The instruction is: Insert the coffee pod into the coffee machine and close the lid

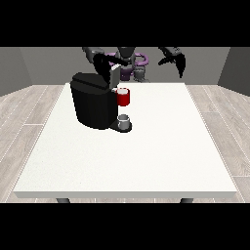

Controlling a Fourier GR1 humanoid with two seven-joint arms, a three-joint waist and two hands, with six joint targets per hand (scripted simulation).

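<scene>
The hand at the view's left is hovering just above the back of the bulky black coffee machine, beside its raised grey lid; whether its fingers are apart or curled I cannot tell, as they are merging with the dark machine body. The red brew head is jutting from the machine's front, and a small grey cup is sitting on the drip base below it. No separate coffee pod is showing anywhere, so it is probably already seated in the machine. The lid-closing step seems to be in hand; the next move is calling for pressing the lid down flat. The hand at the view's right is hanging well away from the machine, above the white table, fingers relaxed and holding nothing.
</scene>
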